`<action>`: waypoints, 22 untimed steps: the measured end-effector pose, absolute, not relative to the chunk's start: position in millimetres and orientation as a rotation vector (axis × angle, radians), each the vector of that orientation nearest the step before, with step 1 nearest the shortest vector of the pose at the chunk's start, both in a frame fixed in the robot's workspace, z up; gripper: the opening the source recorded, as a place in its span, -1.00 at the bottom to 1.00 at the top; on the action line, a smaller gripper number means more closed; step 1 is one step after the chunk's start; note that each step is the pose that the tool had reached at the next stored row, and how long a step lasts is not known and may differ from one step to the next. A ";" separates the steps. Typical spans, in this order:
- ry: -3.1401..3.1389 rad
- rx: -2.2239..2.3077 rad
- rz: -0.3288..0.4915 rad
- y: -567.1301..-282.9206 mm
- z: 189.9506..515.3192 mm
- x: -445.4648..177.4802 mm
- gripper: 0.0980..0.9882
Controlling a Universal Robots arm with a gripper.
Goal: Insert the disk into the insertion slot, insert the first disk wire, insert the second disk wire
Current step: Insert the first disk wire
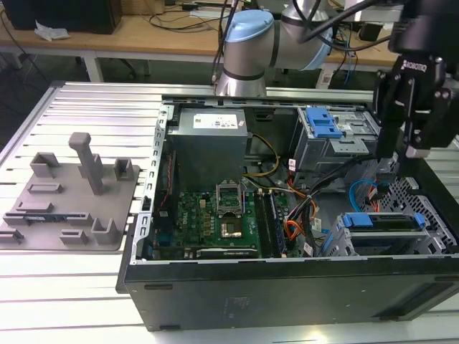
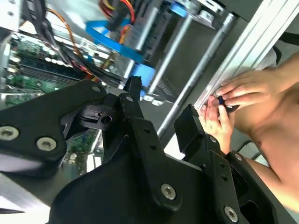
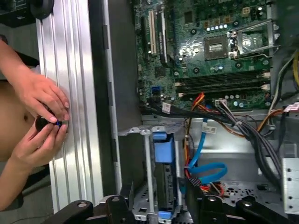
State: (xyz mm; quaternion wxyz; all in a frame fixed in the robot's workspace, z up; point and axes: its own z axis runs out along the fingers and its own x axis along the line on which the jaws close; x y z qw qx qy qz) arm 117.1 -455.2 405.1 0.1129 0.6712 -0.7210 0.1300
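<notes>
The pincer [image 3: 156, 198] is spread and pinches nothing, its two fingers [image 3: 195, 193] well apart just above the disk [image 3: 163, 179]. The disk sits inside the insertion slot [image 3: 140, 186], below the pincer, its blue carrier end turned towards the motherboard [image 3: 210, 46]. A blue cable [image 3: 202, 154] runs just beside one finger. Well off to the other finger's side, a person's hands [image 3: 39, 98] hold a small dark knob [image 3: 43, 123] against the tabletop [image 3: 74, 70]

disk [image 1: 358, 220] mostly hidden inside insertion slot [image 1: 429, 213], forearms [image 3: 9, 56] cropped
</notes>
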 end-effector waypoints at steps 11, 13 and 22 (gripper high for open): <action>-2.138 1.947 0.389 -433.3 391.2 151.8 0.04; -2.157 1.921 0.387 -433.3 388.9 151.5 0.04; -2.155 1.908 0.447 -408.3 379.5 145.5 0.04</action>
